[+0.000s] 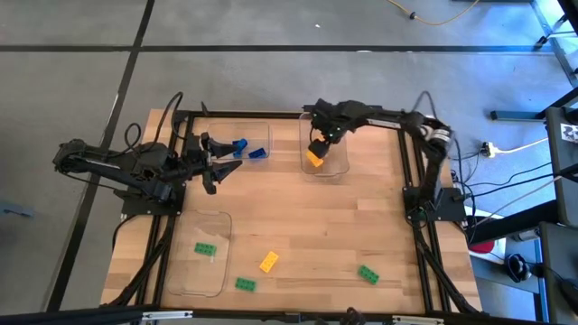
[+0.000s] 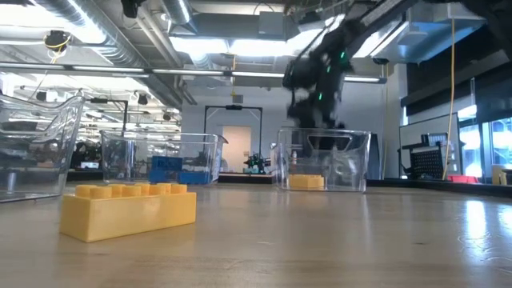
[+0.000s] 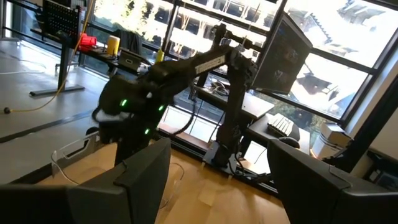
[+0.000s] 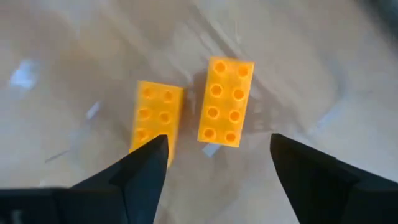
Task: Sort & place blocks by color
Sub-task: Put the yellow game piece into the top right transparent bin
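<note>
Two yellow blocks (image 4: 226, 102) (image 4: 157, 115) lie side by side, studs up, on the floor of the clear far-right tray (image 1: 339, 170). My right gripper (image 4: 217, 163) hangs open just above them, pointing down and touching neither. My left gripper (image 1: 215, 162) waits open and about level at the far left, beside the tray (image 1: 262, 135) holding blue blocks (image 1: 256, 152). A third yellow block (image 1: 268, 263) and two green blocks (image 1: 245, 284) (image 1: 368, 273) lie on the bare table near its front edge. Another green block (image 1: 205, 248) lies in the near-left tray (image 1: 221, 221).
The wooden table (image 1: 361, 217) is framed by dark rails on its left, right and far sides. The three clear trays have raised walls. The middle of the table holds no objects. Cables and stands lie on the floor to the right of the table.
</note>
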Available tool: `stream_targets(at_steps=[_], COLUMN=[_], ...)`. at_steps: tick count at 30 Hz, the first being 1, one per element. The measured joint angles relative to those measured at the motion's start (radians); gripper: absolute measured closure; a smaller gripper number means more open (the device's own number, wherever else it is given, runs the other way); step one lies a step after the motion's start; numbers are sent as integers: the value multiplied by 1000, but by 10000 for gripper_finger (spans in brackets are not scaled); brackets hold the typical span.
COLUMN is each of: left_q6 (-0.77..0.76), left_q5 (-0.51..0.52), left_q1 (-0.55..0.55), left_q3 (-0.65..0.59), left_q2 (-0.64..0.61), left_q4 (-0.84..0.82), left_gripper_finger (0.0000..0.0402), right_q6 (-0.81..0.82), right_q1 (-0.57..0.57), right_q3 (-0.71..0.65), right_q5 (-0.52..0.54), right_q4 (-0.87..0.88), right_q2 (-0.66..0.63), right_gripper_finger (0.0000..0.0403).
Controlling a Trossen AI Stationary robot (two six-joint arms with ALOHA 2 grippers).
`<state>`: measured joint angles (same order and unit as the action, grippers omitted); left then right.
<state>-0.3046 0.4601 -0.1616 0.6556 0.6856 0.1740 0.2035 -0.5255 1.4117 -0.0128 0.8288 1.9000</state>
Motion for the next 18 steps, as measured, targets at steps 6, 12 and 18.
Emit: stream_targets(at_steps=[6,12,18], left_q6=[0,1,1], left_q5=[-19,-42,-86], left_q1=[0,0,0], left_q3=[0,0,0], left_q2=[-1,-1,-1], left_q4=[-1,-5,-5], left_gripper_finger=[143,143,143], right_q6=[-22,203,335], right_q1=[115,327,551], right_q3=[-89,-381,-637], right_q5=[-16,-23,43], right_q4=[-107,-494,-962], right_q2=[-255,-578,-807], right_gripper_finger=[127,127,127])
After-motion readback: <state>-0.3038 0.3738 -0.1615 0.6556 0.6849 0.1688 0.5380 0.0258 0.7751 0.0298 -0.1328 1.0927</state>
